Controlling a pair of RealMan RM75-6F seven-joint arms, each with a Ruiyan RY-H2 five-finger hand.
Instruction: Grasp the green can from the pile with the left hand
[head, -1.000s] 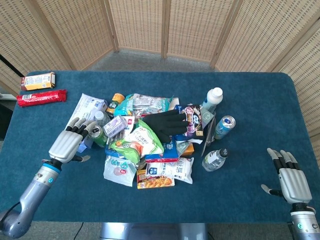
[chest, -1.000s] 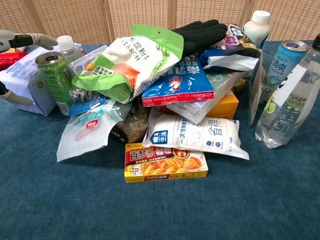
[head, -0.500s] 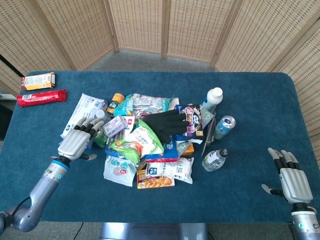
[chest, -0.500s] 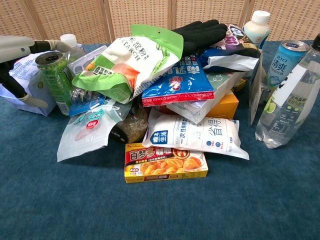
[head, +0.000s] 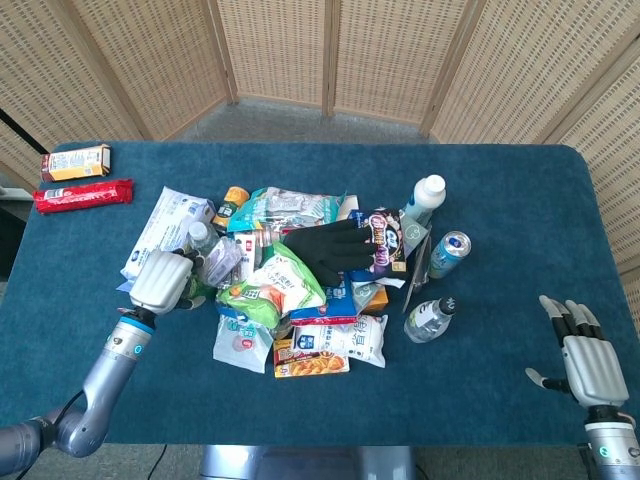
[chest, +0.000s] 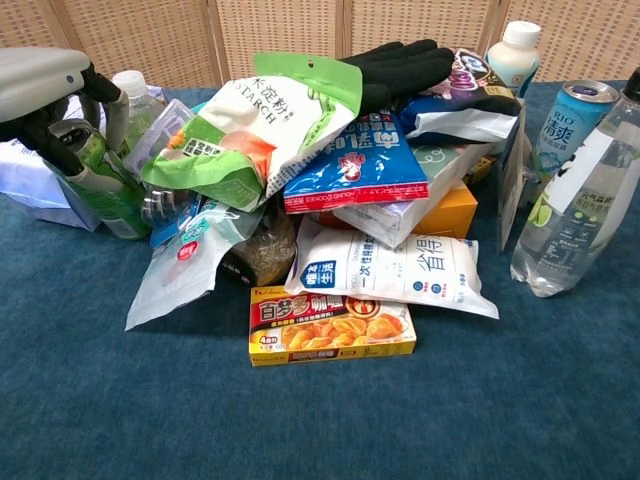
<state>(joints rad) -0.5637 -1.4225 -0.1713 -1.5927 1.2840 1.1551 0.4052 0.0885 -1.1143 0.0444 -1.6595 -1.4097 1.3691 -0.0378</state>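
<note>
The green can (chest: 106, 196) stands tilted at the left edge of the pile, pressed against a green starch bag (chest: 250, 120). My left hand (chest: 48, 92) sits over the can's top with its fingers curled down around it and the thumb across its front. From the head view the left hand (head: 160, 278) covers the can almost fully. Far from the pile, my right hand (head: 582, 352) hovers near the table's front right edge, fingers apart and holding nothing.
A clear water bottle (chest: 133, 93) stands just behind the can, a white packet (head: 165, 225) to its left. The pile holds a black glove (head: 335, 245), snack packets and a curry box (chest: 332, 326). A blue can (head: 450, 250) and bottles stand on the right. A red packet (head: 83, 194) lies far left.
My left hand moved right onto the green can and curled its fingers around it. The can tipped and the nearby packets shifted slightly. The right hand stayed still.
</note>
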